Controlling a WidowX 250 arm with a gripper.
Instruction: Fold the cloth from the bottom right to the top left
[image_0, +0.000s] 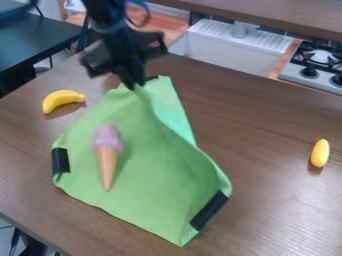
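The black gripper (135, 84) hangs down from the top edge, left of centre, its fingers closed on the upper part of the green cloth (153, 175). From the fingertips, a raised ridge runs down the cloth toward the right, with a paler green part along its right side. Black patches mark the cloth at its left edge and lower right; a bit of black also shows beside the gripper at the top. A toy ice cream cone (107, 155) lies on the left half of the cloth, its pink top toward the gripper.
A yellow banana (61, 100) lies on the brown table (280, 200) left of the gripper. Another yellow toy (320, 153) is at the far right. Beyond the table's back edge are a white sink (230, 47) and a stove (314, 65).
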